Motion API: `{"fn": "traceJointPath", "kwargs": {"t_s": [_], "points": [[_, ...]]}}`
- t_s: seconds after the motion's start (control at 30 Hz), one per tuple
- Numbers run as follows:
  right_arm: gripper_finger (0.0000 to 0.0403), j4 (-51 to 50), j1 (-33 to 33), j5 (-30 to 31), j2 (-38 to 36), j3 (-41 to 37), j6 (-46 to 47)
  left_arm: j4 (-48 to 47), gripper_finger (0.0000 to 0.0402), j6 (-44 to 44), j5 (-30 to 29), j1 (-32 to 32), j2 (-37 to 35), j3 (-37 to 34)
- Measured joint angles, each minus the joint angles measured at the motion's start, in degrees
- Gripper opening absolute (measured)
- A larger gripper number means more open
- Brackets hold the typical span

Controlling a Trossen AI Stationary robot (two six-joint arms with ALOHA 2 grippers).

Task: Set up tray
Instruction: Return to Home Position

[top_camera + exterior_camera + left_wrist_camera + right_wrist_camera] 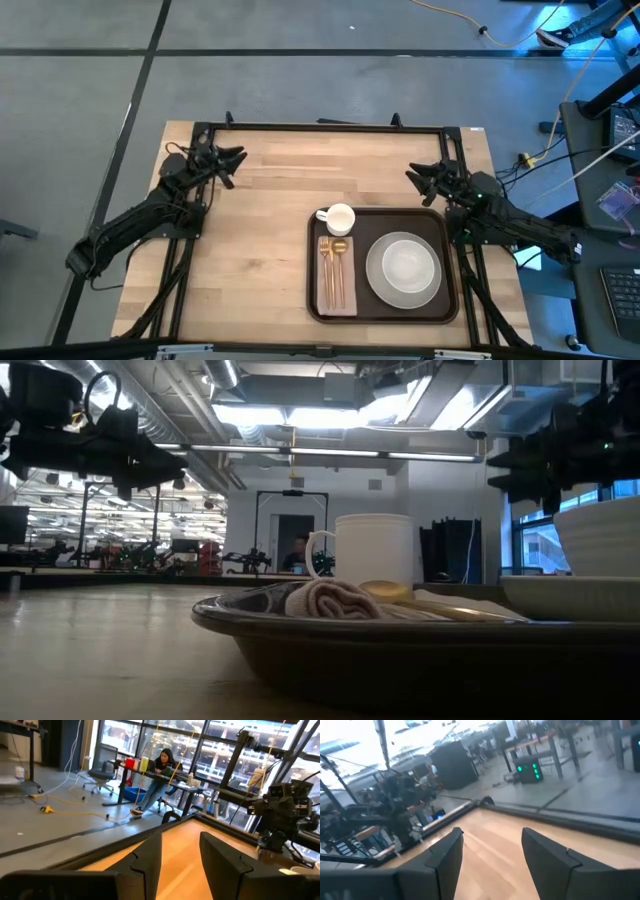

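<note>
Your left pincer (pixel 232 158) hangs raised near the far left corner of the tabletop (pixel 255 240), just inside the dark frame rail (pixel 320 127) along the far edge. Its fingers (pixel 150 855) are spread, with bare wood showing through the gap, and they hold and touch nothing. Between it and your right pincer (pixel 415 175) you have an open stretch of bare wood. The right pincer hangs close to the far right corner, likewise spread and empty, fingers (pixel 447 852) apart. Just toward the near edge from the right pincer lies the tray (pixel 372 222), well apart from the left one, its right rim near the tabletop's right edge. On the tray, closest to the right pincer, stand a white mug (pixel 338 218) and a white plate (pixel 403 268). Past the mug, a tan napkin (pixel 351 295) carries gold cutlery (pixel 336 265).
</note>
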Motion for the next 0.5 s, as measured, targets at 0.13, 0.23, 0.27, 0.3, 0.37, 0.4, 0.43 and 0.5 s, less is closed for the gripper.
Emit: {"fn": "traceJointPath", "kwargs": {"t_s": [0.13,0.23,0.27,0.3,0.37,0.4,0.43,0.5], "points": [[0.0204,0.88,0.0,0.19,-0.15,-0.56,-0.09,-1.43,0.0127,-0.38,0.31,0.0,-0.72,0.0],[0.0204,0.51,0.0,1.57,-0.13,-0.56,-0.57,-2.58,0.0127,-1.0,0.46,0.0,-2.09,0.0],[0.0204,0.55,0.0,1.61,-0.13,-0.56,-1.01,-3.15,0.0127,-1.17,0.48,0.0,-2.8,0.0],[0.0204,0.5,0.0,1.59,-0.13,-0.56,-1.32,-3.97,0.0127,-1.44,0.48,0.0,-3.71,0.0],[0.0204,0.5,0.0,1.59,-0.13,-0.56,-1.4,-6.24,0.0127,-1.84,0.43,-0.01,-5.83,0.0],[0.0204,0.5,0.0,1.57,-0.13,-0.56,-1.59,-7.66,0.0127,-1.87,0.23,-0.02,-7.1,0.0],[0.0204,0.5,0.0,1.57,-0.13,-0.56,-1.76,-8.89,0.0127,-1.98,-0.08,0.0,-8.31,0.0],[0.0204,0.5,0.0,1.57,-0.13,-0.56,-2.01,-11.54,0.0127,-2.17,-0.48,-0.02,-10.99,0.0]]}}
